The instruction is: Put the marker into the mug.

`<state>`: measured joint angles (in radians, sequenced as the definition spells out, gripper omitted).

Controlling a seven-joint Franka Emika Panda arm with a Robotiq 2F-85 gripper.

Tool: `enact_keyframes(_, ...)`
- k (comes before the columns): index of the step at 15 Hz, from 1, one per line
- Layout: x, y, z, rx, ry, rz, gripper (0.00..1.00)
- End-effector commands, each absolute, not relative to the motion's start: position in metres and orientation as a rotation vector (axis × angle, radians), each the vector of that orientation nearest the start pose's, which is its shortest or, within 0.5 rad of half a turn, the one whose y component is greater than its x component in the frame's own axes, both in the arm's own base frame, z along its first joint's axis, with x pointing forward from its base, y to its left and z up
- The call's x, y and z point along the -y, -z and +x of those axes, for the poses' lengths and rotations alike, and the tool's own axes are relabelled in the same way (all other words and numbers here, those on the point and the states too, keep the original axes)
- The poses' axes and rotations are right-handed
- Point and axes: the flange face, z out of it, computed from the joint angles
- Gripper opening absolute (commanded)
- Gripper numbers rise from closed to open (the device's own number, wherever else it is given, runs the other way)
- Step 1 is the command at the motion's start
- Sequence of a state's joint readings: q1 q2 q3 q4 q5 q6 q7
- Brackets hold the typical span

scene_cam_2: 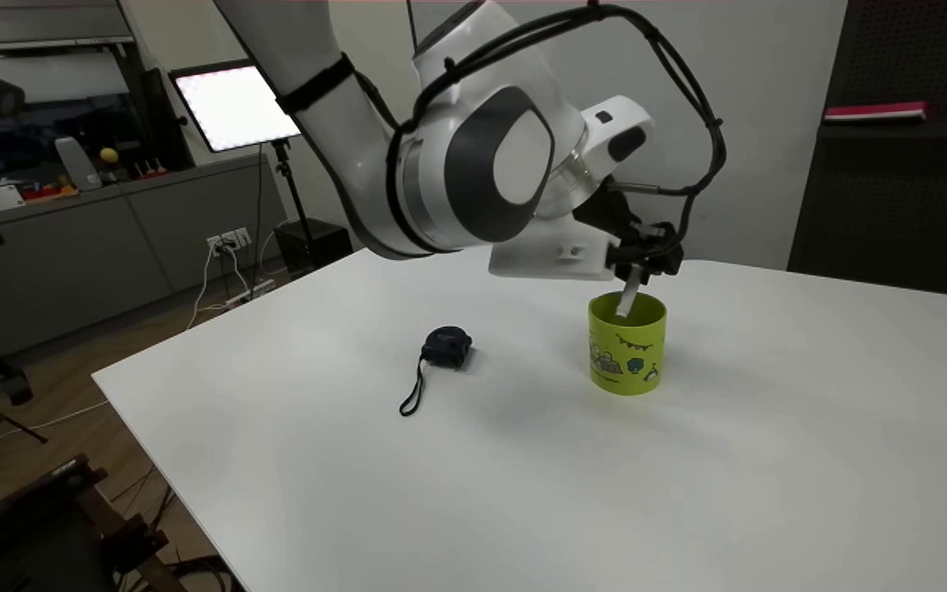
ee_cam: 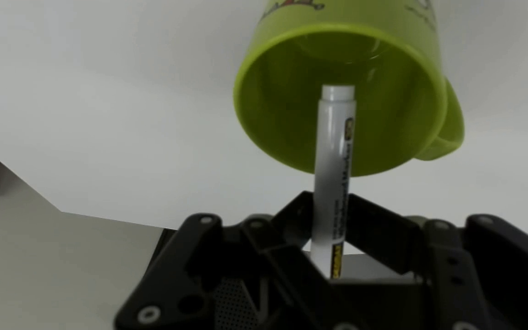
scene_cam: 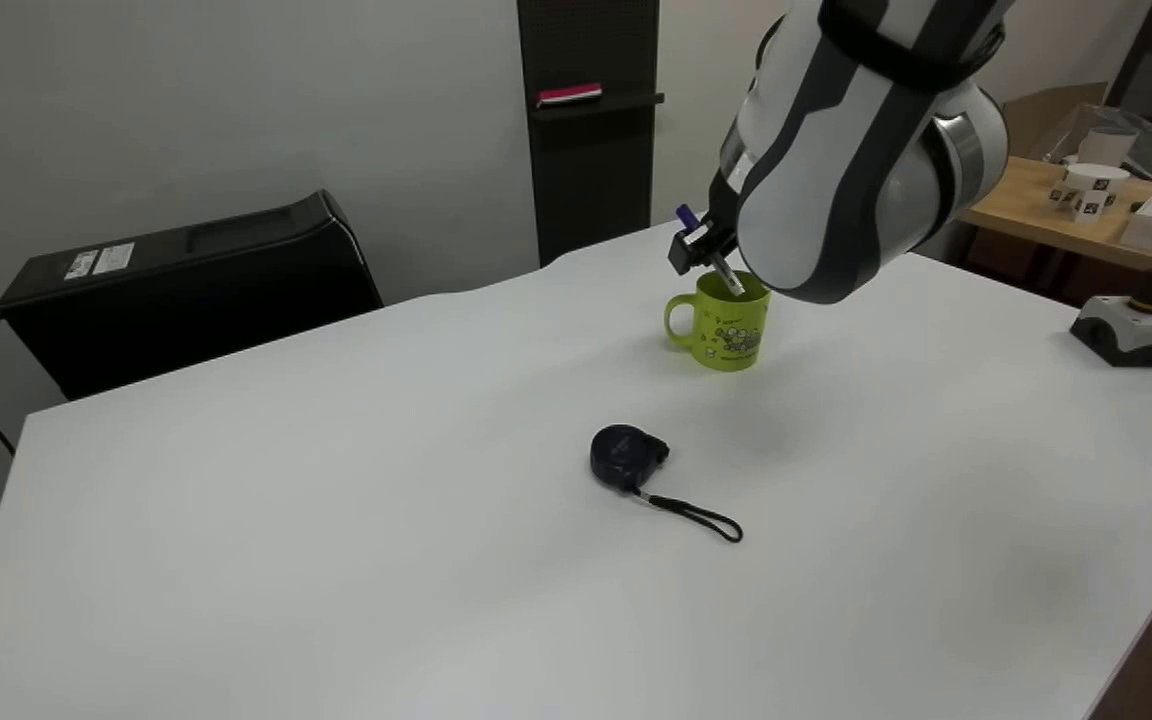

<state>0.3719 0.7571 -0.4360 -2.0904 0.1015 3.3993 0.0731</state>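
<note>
The marker (ee_cam: 334,176) seemed light, stiff and probably slick; the claw (ee_cam: 330,213) pinched it by the barrel, a sound hold for dropping into the mug (scene_cam_2: 628,353)

In an exterior view, the gripper (scene_cam_2: 636,269) is holding the marker (scene_cam_2: 630,294) tilted; its white end is pointing at the mouth of the yellow-green mug (scene_cam_2: 626,359). On the table (scene_cam_2: 523,485), a tape measure (scene_cam_2: 446,347) is lying apart.
</note>
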Motion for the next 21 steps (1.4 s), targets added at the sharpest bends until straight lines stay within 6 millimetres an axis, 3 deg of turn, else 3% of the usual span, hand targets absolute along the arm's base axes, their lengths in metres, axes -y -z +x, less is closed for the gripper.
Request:
enact_keyframes(1,0.037,-0.155,0.601,-0.081,1.144,-3.214,0.05)
enact_keyframes(2,0.037,-0.154,0.599,-0.081,1.167,-3.214,0.05)
enact_keyframes(3,0.032,-0.164,0.614,-0.082,1.179,-3.22,0.05)
enact_keyframes(10,0.016,-0.176,0.62,-0.107,1.271,-3.227,0.05)
enact_keyframes(16,0.021,-0.15,0.603,-0.118,1.138,-3.22,0.05)
enact_keyframes(21,0.032,-0.141,0.602,-0.152,1.116,-3.228,0.05)
